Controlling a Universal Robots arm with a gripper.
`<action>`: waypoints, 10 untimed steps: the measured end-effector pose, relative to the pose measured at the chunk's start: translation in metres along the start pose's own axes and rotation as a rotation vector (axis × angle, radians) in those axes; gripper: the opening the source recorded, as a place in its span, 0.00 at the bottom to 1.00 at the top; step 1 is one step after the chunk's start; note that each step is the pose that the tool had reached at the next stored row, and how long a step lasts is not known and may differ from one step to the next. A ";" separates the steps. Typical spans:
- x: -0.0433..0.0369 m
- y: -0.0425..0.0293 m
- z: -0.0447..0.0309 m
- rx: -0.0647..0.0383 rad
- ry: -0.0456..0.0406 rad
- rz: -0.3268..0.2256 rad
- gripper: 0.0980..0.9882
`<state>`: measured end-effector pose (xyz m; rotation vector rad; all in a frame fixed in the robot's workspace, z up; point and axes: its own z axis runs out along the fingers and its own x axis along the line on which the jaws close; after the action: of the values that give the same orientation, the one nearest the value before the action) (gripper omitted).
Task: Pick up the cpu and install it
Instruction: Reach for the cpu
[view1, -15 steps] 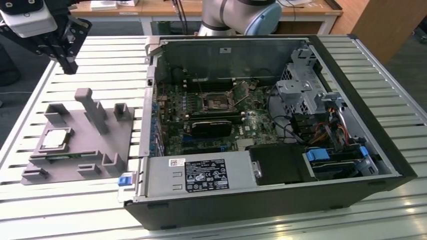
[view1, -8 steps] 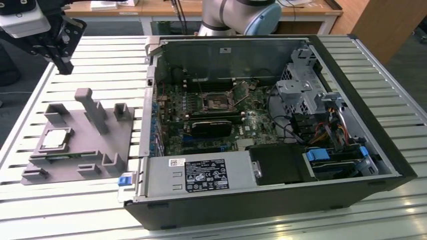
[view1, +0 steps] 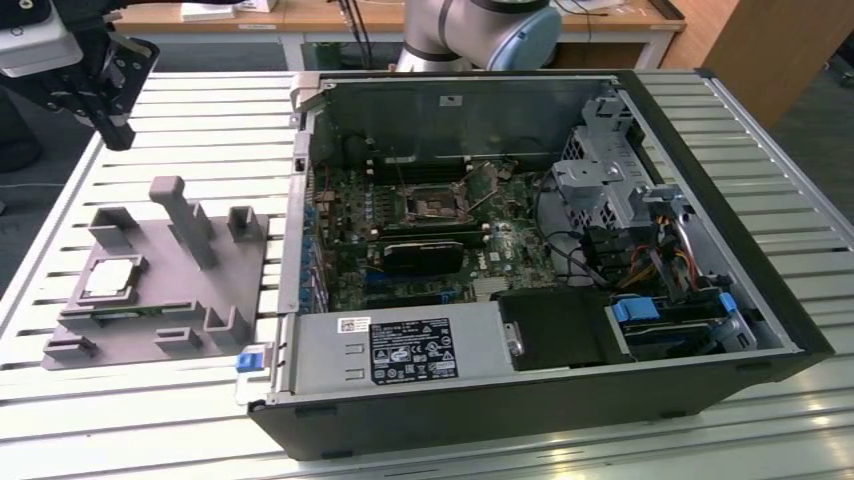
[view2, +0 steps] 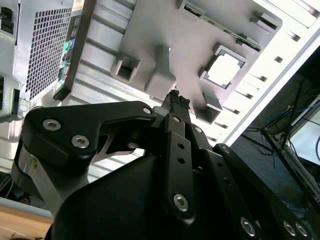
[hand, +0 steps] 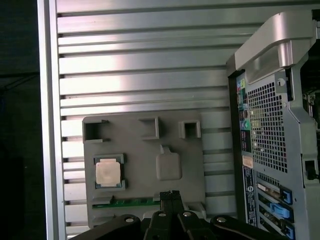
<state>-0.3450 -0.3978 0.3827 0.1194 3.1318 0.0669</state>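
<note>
The cpu (view1: 110, 278) is a small silvery square chip lying flat in a recess of the grey plastic fixture (view1: 147, 300) on the exterior view's left. Both wrist views show it too, cpu (view2: 223, 69) and cpu (hand: 108, 173), resting in its frame. My gripper (view1: 118, 138) hangs high above the slatted table, beyond the fixture's far side and well apart from the chip. Its fingertips (hand: 170, 195) are pressed together with nothing between them, as also seen at the gripper (view2: 176, 98). The motherboard socket (view1: 434, 207) sits inside the open computer case (view1: 747, 330).
The fixture carries upright posts (view1: 187, 220) and a green memory strip (hand: 131, 202) along one edge. The case's rear panel (hand: 270, 130) stands close beside the fixture. Cables and drive bays (view1: 641, 230) crowd the case's right part. Bare slatted table (view1: 200, 110) lies under the gripper.
</note>
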 end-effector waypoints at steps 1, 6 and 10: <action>0.0013 -0.0001 0.0001 0.000 0.0001 0.000 0.01; 0.0078 -0.0006 0.0004 0.000 0.0002 0.000 0.01; 0.0122 -0.0010 0.0006 0.000 0.0005 0.000 0.01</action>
<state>-0.3572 -0.3978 0.3820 0.1193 3.1323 0.0669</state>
